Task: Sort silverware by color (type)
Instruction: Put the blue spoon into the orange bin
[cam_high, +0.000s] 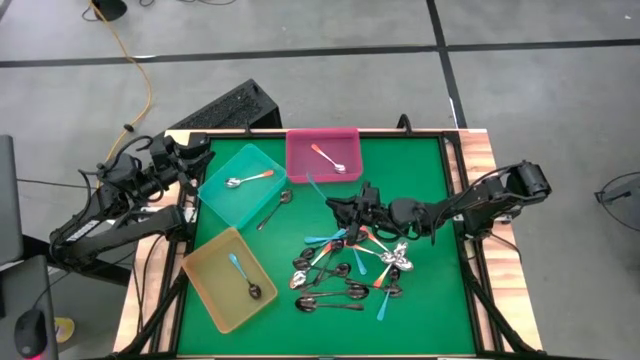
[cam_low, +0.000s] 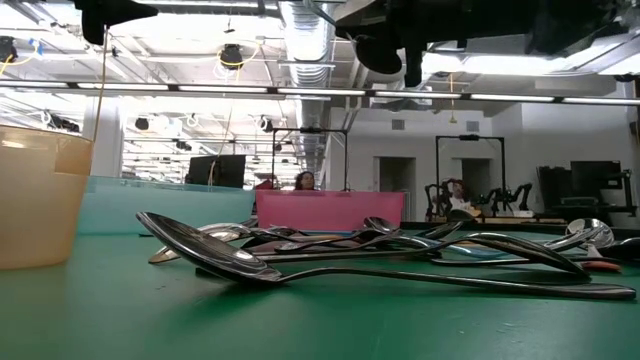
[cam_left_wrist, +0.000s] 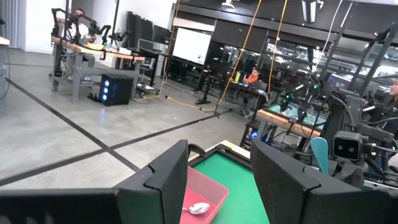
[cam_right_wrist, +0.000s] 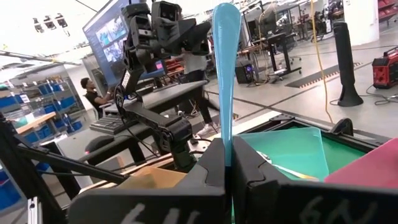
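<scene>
A pile of spoons (cam_high: 350, 268) with light blue, orange-red and dark handles lies on the green mat, and fills the foreground of the low view (cam_low: 350, 250). One dark spoon (cam_high: 275, 210) lies alone beside the teal tray. My right gripper (cam_high: 345, 207) hovers between the pile and the pink tray, shut on a light blue spoon (cam_right_wrist: 225, 62). My left gripper (cam_left_wrist: 217, 180) is open at the table's far left corner (cam_high: 195, 155), above the teal tray's far edge. My right gripper pinches the light blue spoon's handle (cam_right_wrist: 226, 140) between its two fingers (cam_right_wrist: 211, 165). The handle's free end (cam_high: 314, 186) sticks out past the fingertips toward the pink tray. The fingers hide the bowl end. The spoon is held above the mat.
The teal tray (cam_high: 215, 190) holds an orange-handled spoon (cam_high: 250, 179). The pink tray (cam_high: 300, 165) holds another orange-handled spoon (cam_high: 328, 159). The yellow tray (cam_high: 205, 275) holds a blue-handled spoon (cam_high: 243, 276). Bare green mat lies to the right of the pile. People sit in the room beyond.
</scene>
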